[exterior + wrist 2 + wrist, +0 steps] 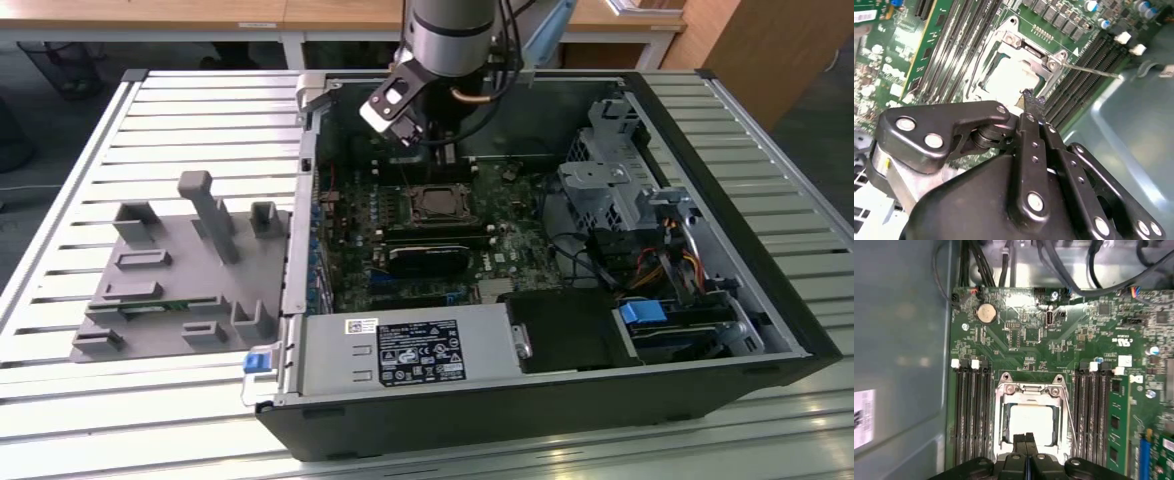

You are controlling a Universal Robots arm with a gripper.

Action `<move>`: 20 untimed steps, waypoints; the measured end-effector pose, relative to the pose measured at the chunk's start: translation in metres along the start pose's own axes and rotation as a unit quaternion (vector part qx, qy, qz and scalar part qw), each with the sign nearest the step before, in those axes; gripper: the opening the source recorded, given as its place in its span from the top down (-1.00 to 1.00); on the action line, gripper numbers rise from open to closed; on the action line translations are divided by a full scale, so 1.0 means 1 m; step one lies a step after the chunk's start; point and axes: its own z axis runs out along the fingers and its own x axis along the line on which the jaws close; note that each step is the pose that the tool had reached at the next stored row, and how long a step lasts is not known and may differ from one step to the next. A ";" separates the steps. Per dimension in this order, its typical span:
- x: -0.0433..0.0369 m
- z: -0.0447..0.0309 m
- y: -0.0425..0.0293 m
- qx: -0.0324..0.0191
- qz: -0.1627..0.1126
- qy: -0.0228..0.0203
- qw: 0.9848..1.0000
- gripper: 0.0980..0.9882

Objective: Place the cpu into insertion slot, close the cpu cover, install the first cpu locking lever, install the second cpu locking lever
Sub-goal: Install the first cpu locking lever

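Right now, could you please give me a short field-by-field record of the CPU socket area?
hand: shut, holding nothing, poised over the socket's edge
cpu: seated in the insertion slot
cpu cover: appears to lie down flat, framing the cpu
locking lever: thin wire rod angled out beside the socket, looks unlatched
computer case: open, lying on a slatted table

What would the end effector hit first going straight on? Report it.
Probably the cpu, near its edge inside the cpu cover; the end effector points at it, but depth is unclear.
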 end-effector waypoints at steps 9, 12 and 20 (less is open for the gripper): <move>0.0008 -0.0101 0.0002 0.002 -0.038 0.001 0.999 0.98; 0.0008 -0.0100 0.0002 0.005 -0.065 0.001 0.998 0.98; 0.0008 -0.0099 0.0002 0.010 -0.133 0.003 0.991 0.98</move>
